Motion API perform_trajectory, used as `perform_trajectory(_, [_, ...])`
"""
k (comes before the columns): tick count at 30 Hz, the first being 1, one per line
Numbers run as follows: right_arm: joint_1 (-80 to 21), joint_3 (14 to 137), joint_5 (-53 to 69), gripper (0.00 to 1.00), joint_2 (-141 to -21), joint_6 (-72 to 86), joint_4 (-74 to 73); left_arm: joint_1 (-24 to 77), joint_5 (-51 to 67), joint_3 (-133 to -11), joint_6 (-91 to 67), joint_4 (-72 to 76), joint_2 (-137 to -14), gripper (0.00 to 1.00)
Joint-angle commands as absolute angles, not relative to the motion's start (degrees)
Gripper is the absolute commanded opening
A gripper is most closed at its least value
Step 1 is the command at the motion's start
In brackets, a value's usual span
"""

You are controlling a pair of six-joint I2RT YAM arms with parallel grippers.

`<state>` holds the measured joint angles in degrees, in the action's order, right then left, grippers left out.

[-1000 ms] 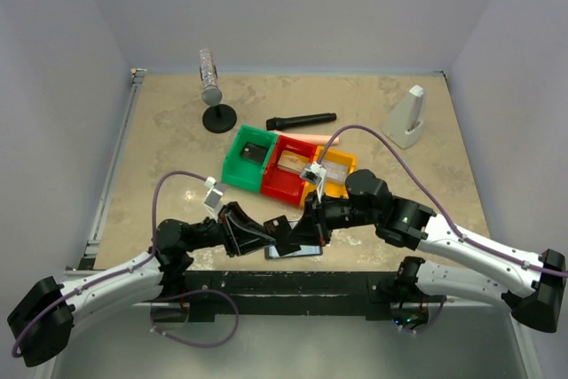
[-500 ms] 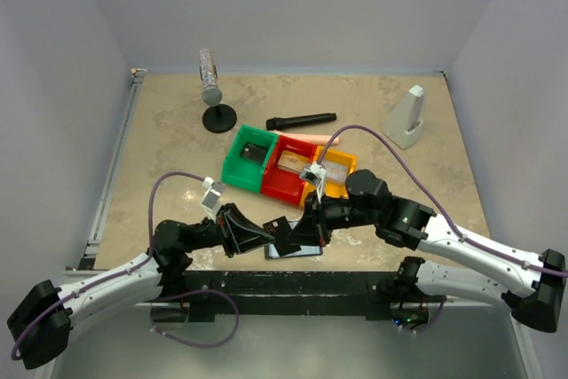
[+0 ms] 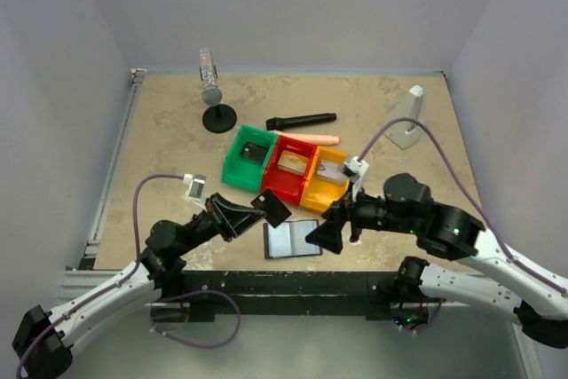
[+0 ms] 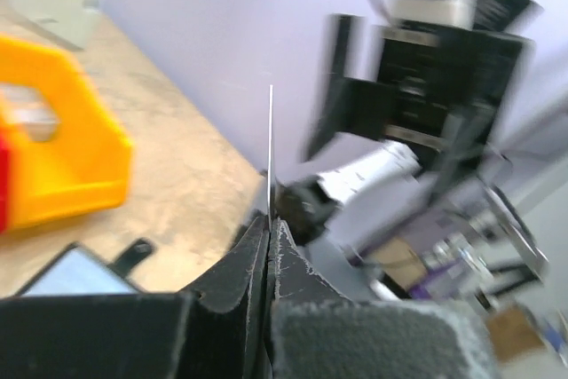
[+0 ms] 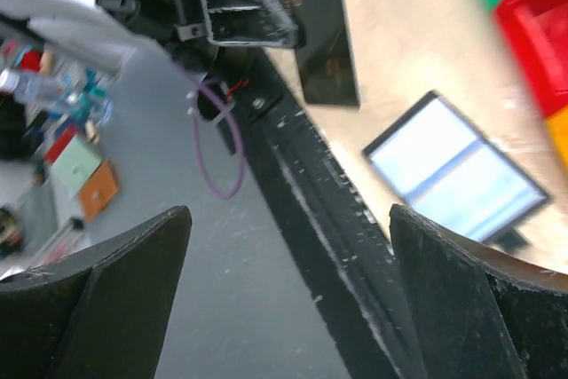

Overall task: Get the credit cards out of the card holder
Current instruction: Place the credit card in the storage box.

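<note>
Top external: left pincer [image 3: 256, 209] holds a black card [image 3: 272, 209], now pulled free of the card holder [image 3: 291, 239] at lower centre; right pincer [image 3: 328, 235] gapes wide.

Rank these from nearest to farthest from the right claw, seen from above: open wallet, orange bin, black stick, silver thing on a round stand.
From the right gripper:
1. Card holder, open, beside it on the left.
2. Orange bin, just beyond it.
3. Black stick, past the bins.
4. Silver cylinder on stand, far back left.
</note>
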<state>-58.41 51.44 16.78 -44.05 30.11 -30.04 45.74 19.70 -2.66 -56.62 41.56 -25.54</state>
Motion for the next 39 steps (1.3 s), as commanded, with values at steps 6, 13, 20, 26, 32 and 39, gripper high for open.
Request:
perform_trajectory(6, [-58.1,44.4,-3.34,0.98,-29.27,32.69,-37.01,41.49,-14.57,-10.18,-61.96,14.5,-26.79,0.0])
perform_trajectory(13, [-58.1,39.38,-0.27,0.95,-28.57,34.54,-34.28,37.19,-21.27,-15.99,-63.45,17.13,-36.46,0.0])
perform_trajectory(20, [-58.1,37.35,-0.7,0.95,-27.07,33.84,-33.13,29.89,-14.68,-18.1,-70.74,26.43,-50.51,0.0])
perform_trajectory(26, [-58.18,37.27,-0.97,0.95,-26.9,33.31,-33.75,28.57,-14.07,-20.47,-73.39,31.81,-58.88,0.0])
perform_trajectory(32, [-58.18,37.44,-1.32,0.95,-25.84,33.31,-34.63,26.72,-12.22,-22.76,-74.27,35.25,-66.35,0.0])
perform_trajectory(39, [-58.1,38.23,-1.76,0.95,-25.4,33.4,-35.59,25.31,-9.93,-24.34,-75.5,39.54,-74.61,0.0])
